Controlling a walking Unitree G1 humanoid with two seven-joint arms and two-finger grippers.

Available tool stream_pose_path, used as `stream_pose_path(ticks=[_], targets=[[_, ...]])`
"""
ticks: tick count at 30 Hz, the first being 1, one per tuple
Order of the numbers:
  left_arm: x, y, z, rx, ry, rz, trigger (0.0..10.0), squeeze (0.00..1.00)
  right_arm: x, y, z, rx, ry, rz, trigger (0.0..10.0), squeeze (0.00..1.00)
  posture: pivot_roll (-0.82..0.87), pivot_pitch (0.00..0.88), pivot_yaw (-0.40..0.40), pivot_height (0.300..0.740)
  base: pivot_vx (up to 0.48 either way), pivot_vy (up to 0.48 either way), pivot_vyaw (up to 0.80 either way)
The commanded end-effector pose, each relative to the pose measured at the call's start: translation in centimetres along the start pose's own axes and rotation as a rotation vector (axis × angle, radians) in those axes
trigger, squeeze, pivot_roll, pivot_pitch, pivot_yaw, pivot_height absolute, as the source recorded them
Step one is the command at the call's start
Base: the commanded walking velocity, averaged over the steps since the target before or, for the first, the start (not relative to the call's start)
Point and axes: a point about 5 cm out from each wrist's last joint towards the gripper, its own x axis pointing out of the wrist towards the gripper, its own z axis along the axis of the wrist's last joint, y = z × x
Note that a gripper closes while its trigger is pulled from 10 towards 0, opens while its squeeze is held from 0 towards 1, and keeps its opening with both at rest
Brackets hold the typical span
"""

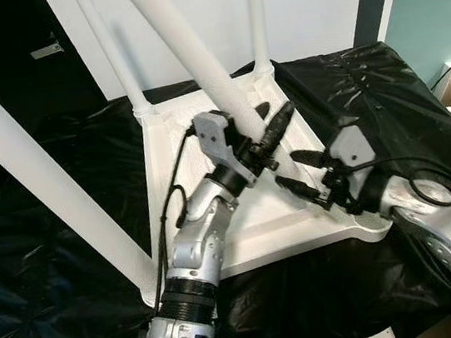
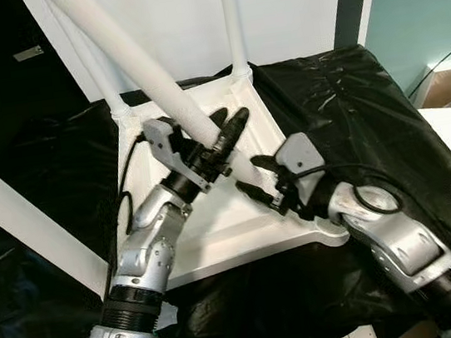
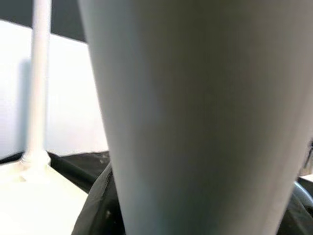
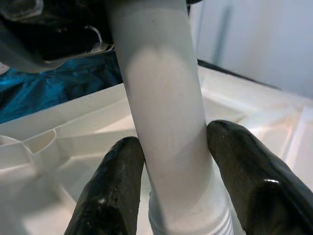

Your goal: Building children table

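Right wrist view: right gripper [image 4: 173, 183] clamps table leg [image 4: 164, 112].

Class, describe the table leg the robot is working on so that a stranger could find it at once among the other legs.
Start at the white upturned tabletop lying on the black plastic sheet. Several white legs rise from its corners, two of them upright at the far edge. The leg being worked on is the slanted one over the middle, gripped between both black-fingered tools, the left tool higher and the right tool near its threaded lower end.
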Motion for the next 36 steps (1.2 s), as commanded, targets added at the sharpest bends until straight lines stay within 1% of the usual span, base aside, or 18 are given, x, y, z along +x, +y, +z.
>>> stream_pose_path(ticks=[1,3,4,5,11,17,18,22,23,24,25,26,27,30,32,33,34,36], targets=[[1.5,-3.2,0.8,-0.021,-0.047,-0.225,0.0,0.00,1.2,0.3,-1.2,-0.015,0.059,0.010,10.0,0.00,-0.11,0.000,0.097,0.740,0.000,0.000,0.00],[1.4,-3.3,0.8,-0.021,-0.047,-0.227,0.0,0.00,1.4,0.3,-1.1,-0.018,0.056,0.012,10.0,0.00,-0.11,0.000,0.097,0.740,0.000,0.000,0.00],[1.3,-3.4,0.8,-0.034,-0.049,-0.231,0.0,0.00,1.5,0.4,-1.1,-0.005,0.048,0.015,3.6,0.00,-0.10,0.000,0.089,0.740,0.000,0.000,0.00],[1.2,-3.5,0.9,-0.056,-0.058,-0.236,0.0,0.00,1.7,0.6,-1.3,0.003,0.050,0.017,0.0,0.00,-0.10,0.000,0.089,0.740,0.000,0.000,0.00],[0.8,-3.9,1.1,-0.096,-0.071,-0.258,0.0,0.00,2.1,1.2,-2.7,0.011,0.079,0.021,0.0,0.00,-0.09,0.000,0.089,0.740,0.000,0.000,0.00],[0.9,-3.8,1.1,-0.122,-0.060,-0.244,0.0,0.00,2.7,1.5,-2.5,0.002,0.052,-0.002,0.0,0.00,-0.09,0.000,0.093,0.740,0.000,0.000,0.00],[1.0,-3.6,1.1,-0.116,-0.061,-0.225,10.0,1.00,2.7,1.4,-2.4,-0.004,0.049,-0.027,0.0,0.00,-0.10,0.000,0.095,0.740,0.000,0.000,0.00],[1.2,-3.2,1.3,-0.112,-0.071,-0.193,10.0,1.00,2.7,1.3,-2.4,-0.017,0.046,-0.069,0.0,0.00,-0.10,0.000,0.100,0.740,0.000,0.000,0.00],[1.5,-2.6,1.7,-0.097,-0.092,-0.129,10.0,1.00,2.7,1.1,-2.4,-0.052,0.047,-0.135,0.0,0.00,-0.11,0.000,0.102,0.740,0.000,0.000,0.00],[2.0,-1.5,2.4,-0.095,-0.134,-0.020,10.0,0.22,2.6,0.8,-2.6,-0.125,0.059,-0.270,0.0,0.00,-0.11,0.000,0.107,0.740,0.000,0.000,0.00],[2.4,-0.8,2.9,-0.098,-0.164,0.054,10.0,0.22,2.6,0.6,-2.7,-0.177,0.063,-0.361,0.0,0.00,-0.11,0.000,0.107,0.740,0.000,0.000,0.00],[2.6,-0.2,3.4,-0.106,-0.192,0.112,10.0,0.00,2.5,0.6,-2.7,-0.242,0.067,-0.431,0.0,0.00,-0.12,0.000,0.110,0.740,0.000,0.000,0.00],[2.7,0.2,3.8,-0.115,-0.217,0.146,10.0,0.00,2.4,0.6,-2.7,-0.301,0.067,-0.477,0.0,0.00,-0.12,0.000,0.110,0.740,0.000,0.000,0.00],[2.7,0.5,4.2,-0.119,-0.242,0.175,10.0,0.00,2.2,0.5,-2.8,-0.352,0.069,-0.532,0.0,0.00,-0.12,0.000,0.114,0.740,0.000,0.000,0.00],[2.7,1.2,5.1,-0.137,-0.296,0.253,10.0,0.00,1.5,0.0,-3.4,-0.427,0.093,-0.690,0.0,0.00,-0.13,0.000,0.119,0.740,0.000,0.000,0.00],[2.7,1.2,5.1,-0.137,-0.296,0.253,10.0,0.00,1.5,0.0,-3.4,-0.427,0.093,-0.690,0.0,0.00,-0.13,0.000,0.119,0.740,0.000,0.000,0.00],[2.5,1.7,5.3,-0.135,-0.308,0.291,10.0,0.00,1.1,-0.2,-3.5,-0.510,0.090,-0.763,0.0,0.00,-0.13,0.000,0.121,0.740,0.000,0.000,0.00],[2.4,1.7,5.3,-0.134,-0.305,0.297,10.0,0.00,1.1,-0.1,-3.4,-0.556,0.080,-0.772,0.0,0.00,-0.13,0.000,0.121,0.740,0.000,0.000,0.00]])
